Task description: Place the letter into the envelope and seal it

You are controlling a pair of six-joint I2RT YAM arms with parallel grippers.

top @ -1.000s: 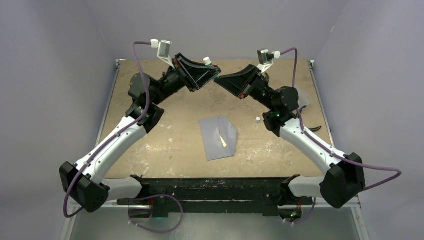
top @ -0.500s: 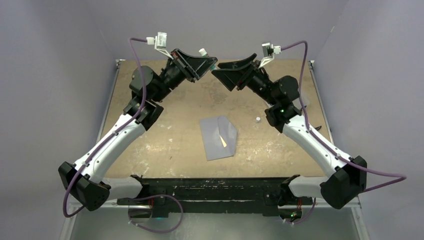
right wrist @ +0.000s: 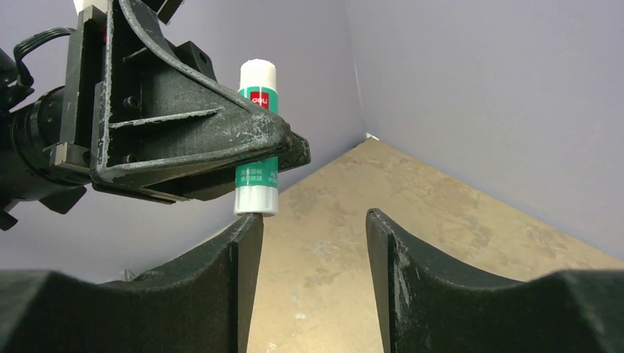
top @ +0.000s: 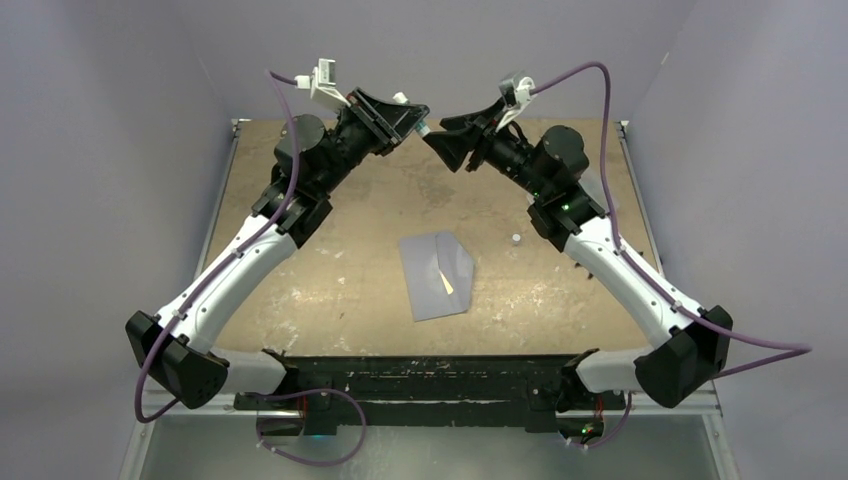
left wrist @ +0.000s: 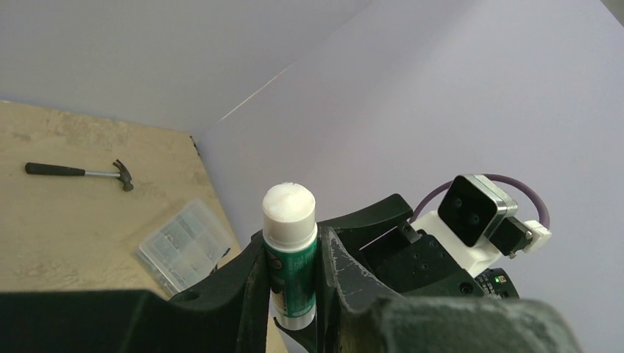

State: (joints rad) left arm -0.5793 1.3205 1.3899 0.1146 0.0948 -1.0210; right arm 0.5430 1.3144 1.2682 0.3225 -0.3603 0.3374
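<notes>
Three lilac walls (top: 430,50), scuffed tabletop (top: 345,285)

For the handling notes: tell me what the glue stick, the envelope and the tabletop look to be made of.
The glue stick: likely plastic, a smooth tube with a printed green label and white ends.
The envelope: paper, matte grey-blue, flat with a creased flap.
The tabletop: apparently pressed wood board, mottled tan, scuffed and unvarnished-looking.

A robotics lab cell: plain lilac walls (top: 120,150) box in a scuffed chipboard bench (top: 340,280), cabled arms (top: 235,272) bolted at its 6 o'clock edge, hammer (left wrist: 77,172) and clear parts box (left wrist: 188,246) toward 3 o'clock.
</notes>
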